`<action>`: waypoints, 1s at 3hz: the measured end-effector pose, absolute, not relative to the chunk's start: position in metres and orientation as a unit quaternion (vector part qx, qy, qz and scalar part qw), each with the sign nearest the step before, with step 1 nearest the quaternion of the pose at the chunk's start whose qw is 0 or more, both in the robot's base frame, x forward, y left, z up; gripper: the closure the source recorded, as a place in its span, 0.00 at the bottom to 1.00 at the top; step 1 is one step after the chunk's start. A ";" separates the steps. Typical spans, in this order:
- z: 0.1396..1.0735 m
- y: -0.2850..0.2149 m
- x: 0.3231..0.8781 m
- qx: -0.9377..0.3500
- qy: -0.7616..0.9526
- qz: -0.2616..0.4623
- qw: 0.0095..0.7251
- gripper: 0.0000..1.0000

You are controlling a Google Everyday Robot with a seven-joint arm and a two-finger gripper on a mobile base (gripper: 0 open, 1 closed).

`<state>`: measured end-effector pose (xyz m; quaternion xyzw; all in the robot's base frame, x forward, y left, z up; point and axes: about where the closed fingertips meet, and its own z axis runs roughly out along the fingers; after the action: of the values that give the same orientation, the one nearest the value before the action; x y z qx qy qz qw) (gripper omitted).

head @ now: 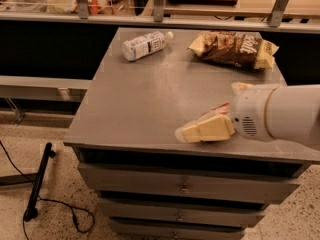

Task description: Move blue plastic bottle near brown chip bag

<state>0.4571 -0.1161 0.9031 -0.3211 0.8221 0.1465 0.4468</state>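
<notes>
We see the gripper low over the front right part of the desk; it shows as one cream block pointing left, and it is spread wide and has hold of nothing; the bulky white arm behind it runs off the right edge and covers that corner of the desk. Just behind the gripper a reddish thing lies partly hidden; we cannot make out what it is, nor whether the gripper touches it.

The blue plastic bottle lies on its side at the back left of the desk, white cap toward the right, well apart from the gripper; the print on its label is too small to read. The brown chip bag lies at the back right, near the bottle but not touching it; its lettering is only partly legible.

Below the desk top are drawers, the lowest cut off by the bottom edge; a dark cable trails over the floor at the left.
</notes>
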 end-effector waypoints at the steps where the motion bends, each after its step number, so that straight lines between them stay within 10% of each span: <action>1: 0.895 -0.066 0.487 -0.308 0.805 0.174 0.477 0.00; 3: 0.879 0.016 0.536 -0.290 0.784 0.168 0.523 0.00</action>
<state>0.5357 0.0158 0.8793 -0.2898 0.7839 0.1677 0.5229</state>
